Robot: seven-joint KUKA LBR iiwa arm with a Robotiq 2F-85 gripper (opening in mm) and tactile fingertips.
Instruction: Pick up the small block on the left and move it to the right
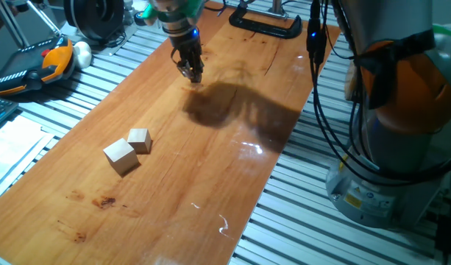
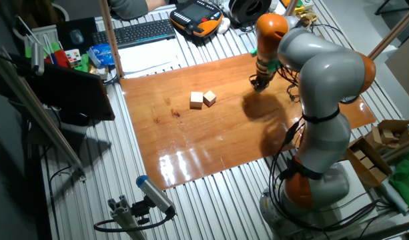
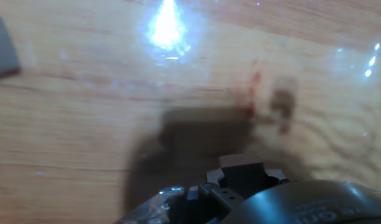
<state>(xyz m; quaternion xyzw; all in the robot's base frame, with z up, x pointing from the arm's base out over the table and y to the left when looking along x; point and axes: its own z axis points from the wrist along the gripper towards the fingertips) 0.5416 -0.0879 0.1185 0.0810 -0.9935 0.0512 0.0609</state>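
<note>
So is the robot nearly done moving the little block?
Hard to say. The gripper is raised above the wooden board, far from the bigger cube and the mid-sized cube, which sit together. No tinier block shows anywhere on the board. It may be inside the gripper, but that spot is too dark and blurry to tell. If it is held, carrying it across, setting it down and letting go are left.

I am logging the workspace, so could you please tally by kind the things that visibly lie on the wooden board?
Pale wooden cubes: 2, the larger cube and the smaller cube
Black clamp at the far edge: 1
Total: 3
</note>
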